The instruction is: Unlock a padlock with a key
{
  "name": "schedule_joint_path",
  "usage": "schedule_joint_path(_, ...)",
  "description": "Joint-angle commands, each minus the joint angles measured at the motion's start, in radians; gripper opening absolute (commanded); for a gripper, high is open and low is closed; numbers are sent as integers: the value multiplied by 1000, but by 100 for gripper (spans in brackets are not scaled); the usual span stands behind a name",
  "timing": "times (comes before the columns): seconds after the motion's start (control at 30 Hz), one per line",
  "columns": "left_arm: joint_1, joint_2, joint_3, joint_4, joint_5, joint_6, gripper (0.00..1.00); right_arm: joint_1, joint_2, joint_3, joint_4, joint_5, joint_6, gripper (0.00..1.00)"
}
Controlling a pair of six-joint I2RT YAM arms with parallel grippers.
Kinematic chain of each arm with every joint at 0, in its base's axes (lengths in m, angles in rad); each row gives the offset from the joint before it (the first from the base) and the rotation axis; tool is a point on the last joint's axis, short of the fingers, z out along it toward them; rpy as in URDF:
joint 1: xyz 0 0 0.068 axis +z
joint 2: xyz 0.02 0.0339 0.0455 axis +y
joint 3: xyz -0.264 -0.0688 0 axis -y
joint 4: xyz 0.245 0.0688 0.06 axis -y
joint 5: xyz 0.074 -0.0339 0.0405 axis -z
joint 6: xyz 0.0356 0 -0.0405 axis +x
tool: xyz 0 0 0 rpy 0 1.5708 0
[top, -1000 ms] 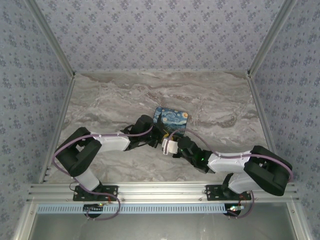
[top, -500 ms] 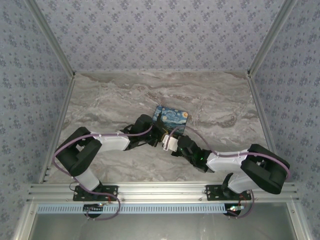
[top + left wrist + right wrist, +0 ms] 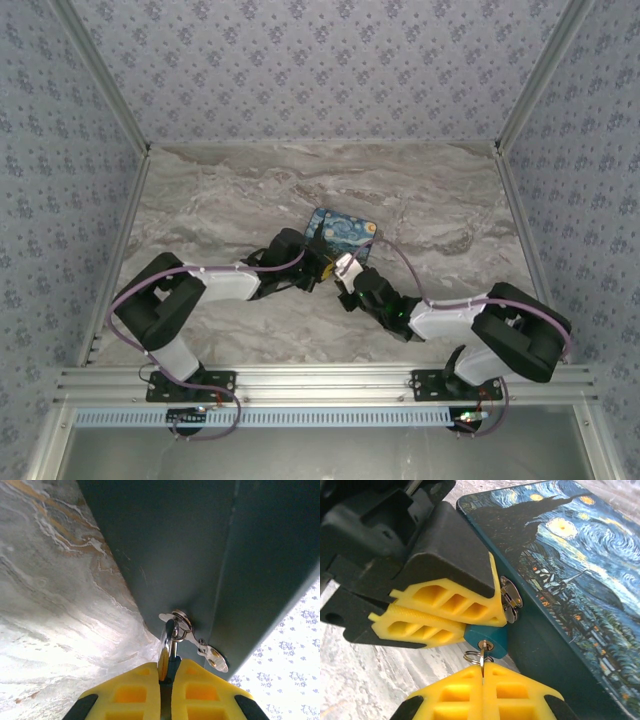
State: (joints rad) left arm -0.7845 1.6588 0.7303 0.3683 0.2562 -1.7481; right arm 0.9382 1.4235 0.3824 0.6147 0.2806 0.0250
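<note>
Clamping the padlock [image 3: 489,639] shackle, left tool [image 3: 472,624] pinched shut beside the painted box [image 3: 580,580], right tool [image 3: 483,674] gripping the key [image 3: 482,657] at its keyhole

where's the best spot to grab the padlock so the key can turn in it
Grip the padlock by its metal shackle, as the left gripper does. The shackle is thin and threaded through the hasp, and the keyhole end must stay free for the key held in the right gripper, jaws shut.
</note>
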Motion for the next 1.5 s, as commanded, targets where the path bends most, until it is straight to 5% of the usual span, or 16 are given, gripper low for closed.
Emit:
schedule_joint_path(0.0,-19,4,27,49,94,-13,0,1,17,25,31,3,122,0)
schedule_joint_path(0.3,-15,3,27,39,80,12,0,-59,-27,33,-60,-130,219,0)
schedule_joint_path(0.43,-15,-4,28,21,70,32,18,-81,-28,15,-49,-176,296,0)
schedule_joint_path(0.6,-15,-50,23,-44,37,57,27,-120,-38,-4,-53,-217,350,0)
schedule_joint_path(0.9,-9,-185,36,-220,-24,145,58,-207,-77,-61,-11,-343,513,0)
schedule_joint_path(1.2,19,-365,160,-510,-178,412,75,-288,-127,-116,34,-471,783,0)
schedule_joint_path(1.47,62,-436,227,-585,-265,592,83,-349,-70,-126,43,-566,1018,0)
